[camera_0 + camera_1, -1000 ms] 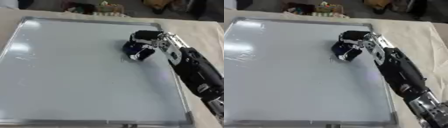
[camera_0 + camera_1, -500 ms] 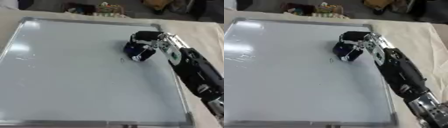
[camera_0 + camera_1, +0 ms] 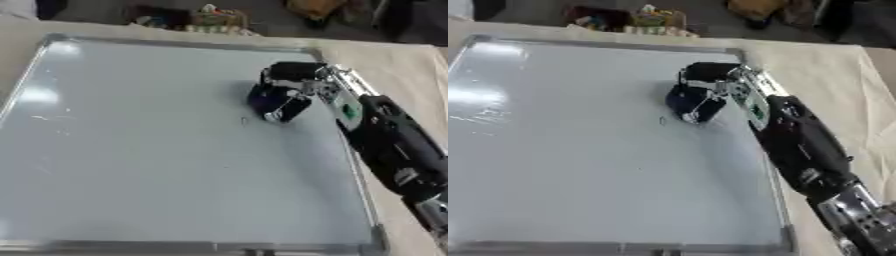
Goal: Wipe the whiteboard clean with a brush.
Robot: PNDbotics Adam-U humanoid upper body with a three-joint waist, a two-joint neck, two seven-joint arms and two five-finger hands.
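A large whiteboard (image 3: 131, 165) with a silver frame lies flat and fills most of both views. My right hand (image 3: 293, 85) reaches in from the lower right and is shut on a dark blue brush (image 3: 273, 101), which it presses onto the board's upper right part. A small dark mark (image 3: 244, 120) shows on the board just left of the brush. Faint smudges (image 3: 48, 119) lie near the board's left edge. The left hand shows in no view.
The board rests on a beige cloth (image 3: 411, 75) that shows along the right side. Beyond the far edge lies clutter, among it a colourful object (image 3: 210, 15). My black right forearm (image 3: 398, 150) lies along the board's right frame.
The hand and brush have barely shifted on the board. The small dark mark left of the brush stays.
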